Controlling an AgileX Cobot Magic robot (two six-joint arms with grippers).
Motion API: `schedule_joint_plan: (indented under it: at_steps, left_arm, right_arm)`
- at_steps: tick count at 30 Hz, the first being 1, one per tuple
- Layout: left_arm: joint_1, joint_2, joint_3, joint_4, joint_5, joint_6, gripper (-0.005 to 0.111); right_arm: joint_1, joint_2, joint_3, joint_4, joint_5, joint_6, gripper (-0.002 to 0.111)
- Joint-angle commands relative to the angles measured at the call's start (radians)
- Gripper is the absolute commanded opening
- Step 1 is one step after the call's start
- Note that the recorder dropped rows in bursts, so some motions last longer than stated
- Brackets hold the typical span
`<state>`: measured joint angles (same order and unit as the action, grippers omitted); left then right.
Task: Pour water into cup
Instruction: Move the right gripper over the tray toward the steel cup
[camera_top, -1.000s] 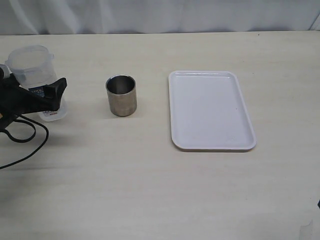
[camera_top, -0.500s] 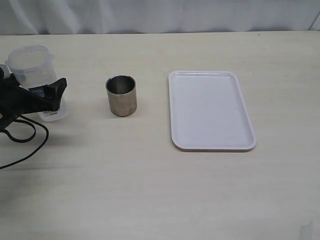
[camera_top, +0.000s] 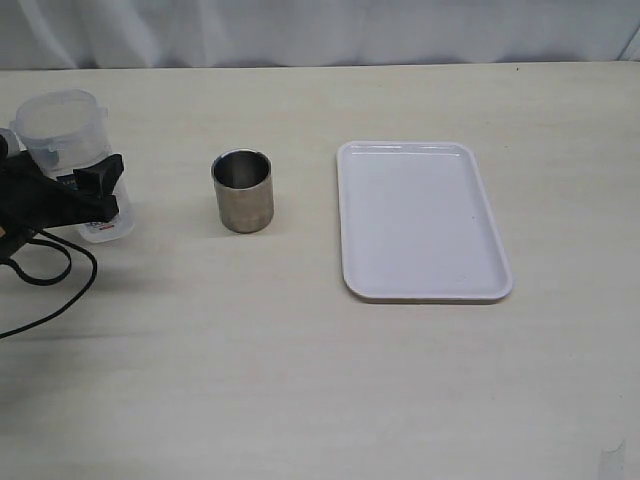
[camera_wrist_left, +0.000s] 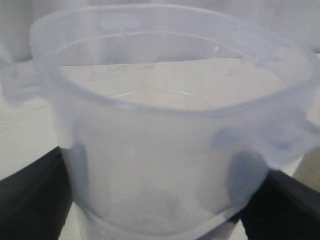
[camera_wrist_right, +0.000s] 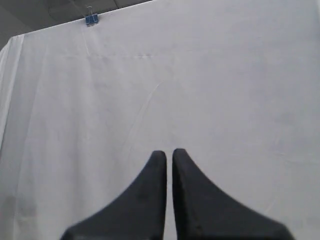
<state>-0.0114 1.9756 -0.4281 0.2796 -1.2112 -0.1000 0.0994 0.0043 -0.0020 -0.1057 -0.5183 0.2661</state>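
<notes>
The pale wooden table (camera_top: 300, 380) fills the exterior view, with the cup (camera_top: 243, 195) standing upright on it, towards the back and left of the middle. Behind the cup, past the far edge of the table, hangs a white cloth (camera_top: 300, 30). To the right of the cup, apart from it, a white rectangular tray (camera_top: 420, 220) lies flat with its long side running front to back.

To the left of the cup, well apart from it, the clear plastic jug (camera_top: 65, 135) stands upright on the table, its mouth open. It is taller than the cup, and its rim reaches higher.

The cup is a short steel cylinder, dull outside with a bright rim and a dark inside. Nothing touches it.

The left gripper (camera_wrist_left: 165, 162) has its jaws set wide, one on each side of the jug's lower body. A black finger (camera_top: 100, 182) lies against the side of the jug that faces the cup. The jaws press on the jug.

The right gripper (camera_wrist_right: 169, 152) has its jaws drawn together and holds nothing. It points at the white cloth, away from the cup.

A black cable (camera_top: 92, 270) loops from the left arm, left of the cup and nearer the front.
</notes>
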Motion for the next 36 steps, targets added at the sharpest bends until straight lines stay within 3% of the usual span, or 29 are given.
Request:
schedule_joint_plan:
  at_steps: [1,2,5,8,11,13,16,18,19,28,36]
  left_arm:
    - [-0.002,0.002,-0.004,-0.002,-0.010,-0.006,0.007]
    - [-0.002,0.002,-0.004,-0.002,-0.010,-0.006,0.000]
    - [-0.002,0.002,-0.004,-0.004,-0.010,-0.006,0.000]
    - [-0.002,0.002,-0.004,-0.004,-0.010,-0.006,0.000]
    - [-0.002,0.002,-0.004,-0.004,-0.010,-0.006,0.000]
    - [-0.002,0.002,-0.004,-0.004,-0.010,-0.006,0.000]
    - [-0.002,0.002,-0.004,-0.004,-0.010,-0.006,0.000]
    - [-0.002,0.002,-0.004,-0.004,-0.010,-0.006,0.000]
    - [-0.002,0.002,-0.004,-0.004,-0.010,-0.006,0.000]
    - [-0.002,0.002,-0.004,-0.004,-0.010,-0.006,0.000]
    - [-0.002,0.002,-0.004,-0.004,-0.010,-0.006,0.000]
  right_arm:
    - [-0.004,-0.004,0.002,-0.048,-0.031,0.045,0.004]
    - [-0.004,-0.004,0.002,-0.059,-0.065,0.041,0.004]
    - [-0.004,-0.002,0.001,-0.081,-0.217,0.041,0.004]
    - [-0.004,0.077,-0.114,-0.143,-0.111,0.041,0.008]
    - [-0.004,0.233,-0.215,-0.263,-0.022,0.078,0.024]
    - [-0.004,0.360,-0.260,-0.397,-0.033,0.153,0.045]
    - [-0.004,0.549,-0.316,-0.615,-0.064,0.289,0.087]
    - [-0.004,0.692,-0.345,-0.670,-0.122,0.331,0.106]
    - [-0.004,0.749,-0.359,-0.672,-0.160,0.320,0.110]
    - [-0.004,1.282,-0.480,-0.675,-0.376,0.347,0.110]
    - [-0.004,1.745,-0.690,-0.960,-0.567,0.340,0.110]
